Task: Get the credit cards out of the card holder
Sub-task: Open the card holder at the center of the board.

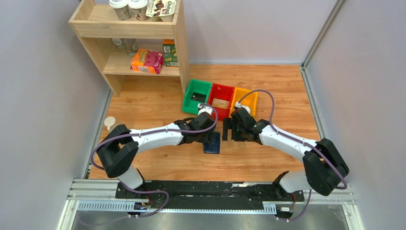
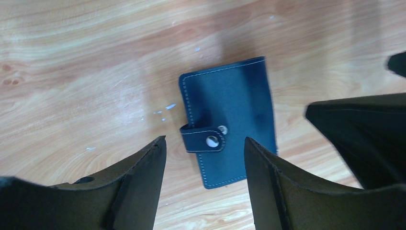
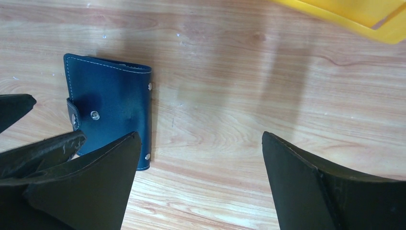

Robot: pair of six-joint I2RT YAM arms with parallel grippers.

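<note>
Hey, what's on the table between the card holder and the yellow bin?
Nothing. The right wrist view shows only bare wooden table in the stretch between the card holder and the yellow bin.

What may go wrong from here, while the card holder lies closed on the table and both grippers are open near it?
1. The card holder lies flat on the table with its strap unsnapped; a gripper may push it along instead of opening it.
2. The left gripper and right gripper hang open close together, so they may collide when reaching down.
</note>
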